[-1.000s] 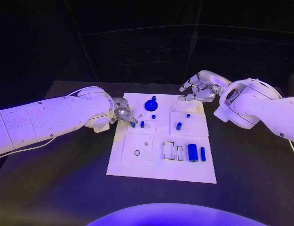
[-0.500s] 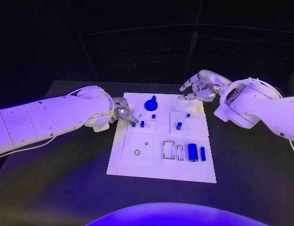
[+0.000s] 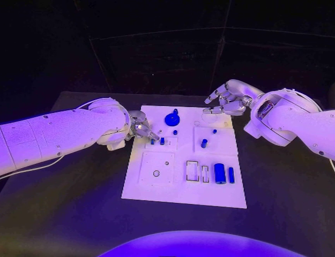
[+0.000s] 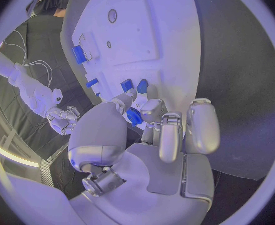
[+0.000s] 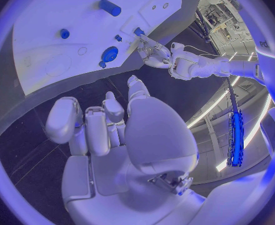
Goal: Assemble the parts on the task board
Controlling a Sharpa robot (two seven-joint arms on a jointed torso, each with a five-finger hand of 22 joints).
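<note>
While the left robot hand (image 3: 140, 128) pinches a small blue part (image 4: 135, 117) at the task board (image 3: 159, 190) left edge, right robot hand (image 3: 226, 99) released, above far right corner.

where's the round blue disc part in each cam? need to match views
Head view: round blue disc part at the task board's far end, between the two hands.
Left wrist view: a blue round piece shows behind the left hand's fingertips; cannot tell if it is the disc.
Right wrist view: disc beyond the right hand.
Shared landmark: the board.

on the task board (image 3: 156, 187), a round part (image 3: 172, 119) lies at 12 o'clock, a cylinder part (image 3: 220, 173) at 4 o'clock.
</note>
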